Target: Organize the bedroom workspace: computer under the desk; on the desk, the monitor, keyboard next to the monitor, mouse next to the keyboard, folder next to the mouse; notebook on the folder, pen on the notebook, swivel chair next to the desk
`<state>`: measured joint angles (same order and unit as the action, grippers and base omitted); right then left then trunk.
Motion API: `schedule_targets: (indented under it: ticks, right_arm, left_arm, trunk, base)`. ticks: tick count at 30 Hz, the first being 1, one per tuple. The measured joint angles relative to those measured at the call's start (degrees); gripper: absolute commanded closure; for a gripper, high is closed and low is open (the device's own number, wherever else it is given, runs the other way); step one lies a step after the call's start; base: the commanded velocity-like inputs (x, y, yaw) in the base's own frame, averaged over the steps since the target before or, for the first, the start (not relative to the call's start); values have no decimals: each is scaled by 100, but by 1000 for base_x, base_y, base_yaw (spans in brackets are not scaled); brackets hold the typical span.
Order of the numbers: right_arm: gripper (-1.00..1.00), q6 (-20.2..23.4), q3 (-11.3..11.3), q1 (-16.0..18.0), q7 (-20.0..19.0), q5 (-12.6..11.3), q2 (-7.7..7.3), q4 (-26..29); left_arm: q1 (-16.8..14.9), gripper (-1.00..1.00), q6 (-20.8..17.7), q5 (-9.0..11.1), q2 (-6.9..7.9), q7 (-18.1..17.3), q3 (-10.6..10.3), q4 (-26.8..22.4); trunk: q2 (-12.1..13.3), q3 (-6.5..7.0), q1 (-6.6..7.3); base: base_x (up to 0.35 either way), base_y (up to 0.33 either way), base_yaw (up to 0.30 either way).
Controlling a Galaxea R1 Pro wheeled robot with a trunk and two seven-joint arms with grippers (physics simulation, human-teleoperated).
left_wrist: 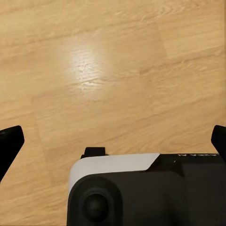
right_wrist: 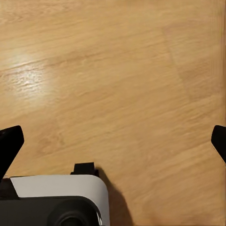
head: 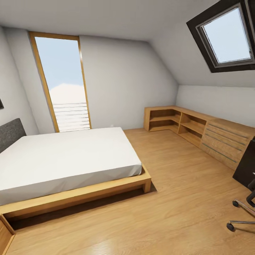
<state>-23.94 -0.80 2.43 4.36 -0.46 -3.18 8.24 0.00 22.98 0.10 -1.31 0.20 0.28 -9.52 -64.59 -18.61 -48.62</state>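
Swivel chair (head: 244,209) beyond both hands

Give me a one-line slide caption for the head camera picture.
Attic bedroom: low wooden bed, tall window, skylight, corner shelving, and the swivel chair base at the right edge.

Head view: the bedroom is seen from high up, facing forward and slightly down, toward the bed (head: 63,159), tall window (head: 63,83) and low shelving (head: 198,129); a wide span is taken in.
Left wrist view: the wood floor (left_wrist: 117,80) is faced straight down, from fairly close.
Right wrist view: the same, floor (right_wrist: 122,94) below.
Shared: the wood floor (head: 177,198) is seen in all three views.
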Motion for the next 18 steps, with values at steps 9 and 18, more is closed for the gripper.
schedule_targets:
  ticks: [9,18]
  right_arm:
    - [-100,-741,38,7,-3,1,80,314]
    - [-100,-754,26,10,-6,-10,240,1552]
  left_arm:
    - [-4,-100,-12,231,11,411,50,-380]
    - [3,-100,-235,1040,6,1811,59,-2085]
  trunk:
    - [0,4,0]
    - [0,2,0]
  base:
    - [0,0,-5]
    - [0,0,-48]
